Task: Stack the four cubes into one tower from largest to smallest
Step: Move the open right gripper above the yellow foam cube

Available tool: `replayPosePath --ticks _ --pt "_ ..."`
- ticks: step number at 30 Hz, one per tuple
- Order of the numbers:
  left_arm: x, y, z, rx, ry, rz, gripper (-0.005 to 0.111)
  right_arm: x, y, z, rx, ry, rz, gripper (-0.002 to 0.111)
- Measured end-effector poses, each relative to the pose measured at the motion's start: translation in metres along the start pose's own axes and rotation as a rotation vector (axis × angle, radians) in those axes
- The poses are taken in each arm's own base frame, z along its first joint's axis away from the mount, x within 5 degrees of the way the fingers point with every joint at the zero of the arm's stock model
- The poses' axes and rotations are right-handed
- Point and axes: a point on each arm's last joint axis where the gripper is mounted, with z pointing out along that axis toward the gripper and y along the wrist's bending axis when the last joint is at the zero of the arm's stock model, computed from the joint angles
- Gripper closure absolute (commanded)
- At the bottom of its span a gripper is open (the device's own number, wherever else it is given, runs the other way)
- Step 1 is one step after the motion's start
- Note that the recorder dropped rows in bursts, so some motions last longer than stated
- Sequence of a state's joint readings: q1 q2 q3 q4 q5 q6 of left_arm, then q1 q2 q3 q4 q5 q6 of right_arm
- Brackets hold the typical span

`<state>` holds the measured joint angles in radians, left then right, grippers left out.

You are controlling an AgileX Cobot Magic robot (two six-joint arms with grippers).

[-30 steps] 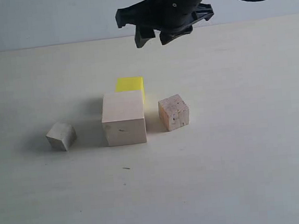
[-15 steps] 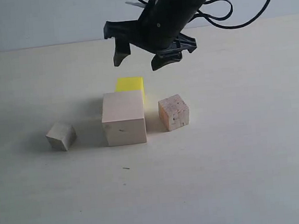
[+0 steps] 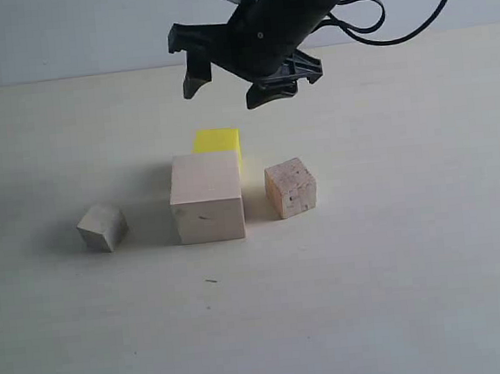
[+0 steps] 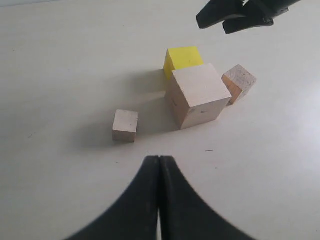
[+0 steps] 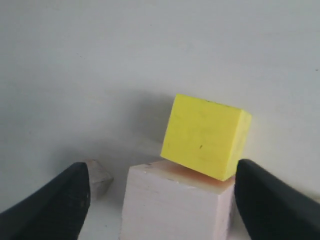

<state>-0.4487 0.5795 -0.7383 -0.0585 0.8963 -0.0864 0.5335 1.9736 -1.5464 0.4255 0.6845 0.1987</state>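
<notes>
Two end effectors are working over this scene. The right end effector (image 3: 224, 95) is hanging in the air with its black fingers (image 5: 55, 205) spreading wide apart and gripping nothing. It is hovering above the far side of the group of cubes, roughly over the yellow cube (image 3: 217, 141), and is touching none of them. The left end effector (image 4: 159, 160) is sitting clenched, its two tips pressing together with nothing between them. It is hanging over bare tabletop (image 3: 397, 270) on the side of the cubes away from the yellow one, well apart from them all.

All four cubes are resting singly on the tabletop, none lying on another. The pale wood cube (image 3: 207, 199), the largest, is standing in the middle. The yellow cube is sitting just behind it, close against its far face; whether the two are touching I cannot tell. The speckled tan cube (image 3: 291, 188) is sitting just beside the pale one on the right, turned slightly, with a narrow gap between them. The greyish-white cube (image 3: 103, 228), the smallest, is sitting to the left, near but clearly apart.
</notes>
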Motion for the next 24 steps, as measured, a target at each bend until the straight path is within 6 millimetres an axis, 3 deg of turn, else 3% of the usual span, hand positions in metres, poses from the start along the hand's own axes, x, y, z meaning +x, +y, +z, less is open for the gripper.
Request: replayPosePath --ticks 7,14,24 --pt "0.000 0.000 0.001 0.000 0.001 0.000 0.107 0.004 0.011 0.002 -0.038 -0.007 0.006 0.033" --pt "0.000 0.000 0.001 0.000 -0.004 0.002 0.107 0.010 0.024 0.001 0.146 -0.022 0.017 0.033" --pt "0.000 0.000 0.001 0.000 -0.004 0.002 0.107 -0.015 0.048 -0.015 0.225 -0.024 0.079 0.033"
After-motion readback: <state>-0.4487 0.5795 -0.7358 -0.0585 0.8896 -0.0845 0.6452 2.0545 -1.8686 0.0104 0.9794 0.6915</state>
